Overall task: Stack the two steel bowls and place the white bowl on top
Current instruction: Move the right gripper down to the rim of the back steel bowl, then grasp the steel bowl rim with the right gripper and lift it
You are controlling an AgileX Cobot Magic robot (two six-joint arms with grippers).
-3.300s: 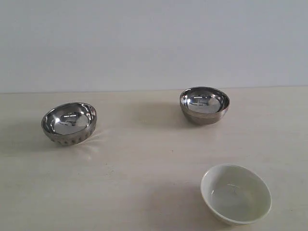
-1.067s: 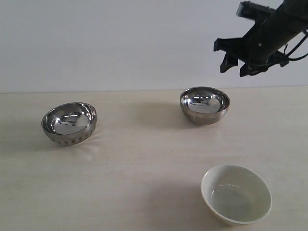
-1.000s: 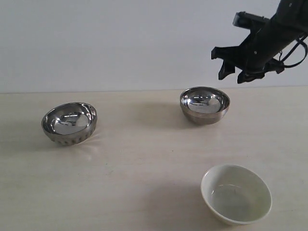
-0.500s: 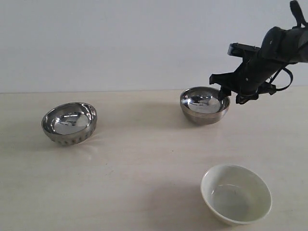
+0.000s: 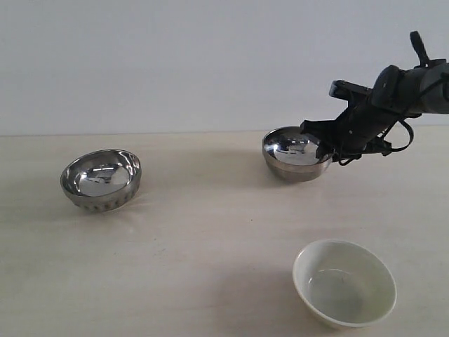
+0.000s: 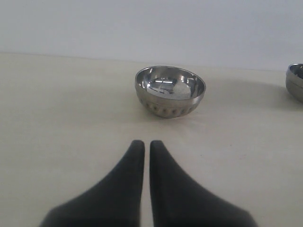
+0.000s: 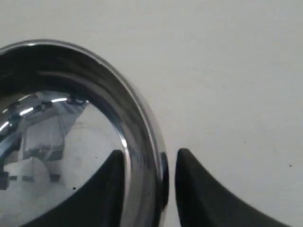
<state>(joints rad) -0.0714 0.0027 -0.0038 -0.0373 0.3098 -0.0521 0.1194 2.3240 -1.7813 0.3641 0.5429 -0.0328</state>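
1. The white bowl (image 5: 344, 283) is the nearest thing. It sits the right way up on the near right part of the table (image 5: 210, 239), with nothing in it and nothing touching it.
2. The left gripper (image 6: 143, 142) shows only in its own wrist view. Its two dark fingers (image 6: 128, 179) are pressed almost together, with just a thin slit between them, and they hold nothing. It is well up over the bare table.
3. The dimpled steel bowl (image 5: 101, 180) stands farther back on the left, well apart from the other two bowls. In the left wrist view this same bowl (image 6: 170, 91) is out ahead of the pinched fingers and not touching them (you can see the little dents in a band around its lower side).
4. The plain steel bowl (image 5: 297, 153) stands farthest back, right of the middle. It is empty and shiny like a mirror.
5. The right gripper (image 5: 326, 144) reaches down to the right edge of that bowl. In the right wrist view the right gripper (image 7: 149, 156) has one finger (image 7: 113, 170) inside the bowl and the other outside, with the rim (image 7: 144, 142) between them. The fingers are a narrow way apart, and a thin gap shows between the outside finger and the bowl.
6. Behind the table is a plain pale wall (image 5: 175, 63).
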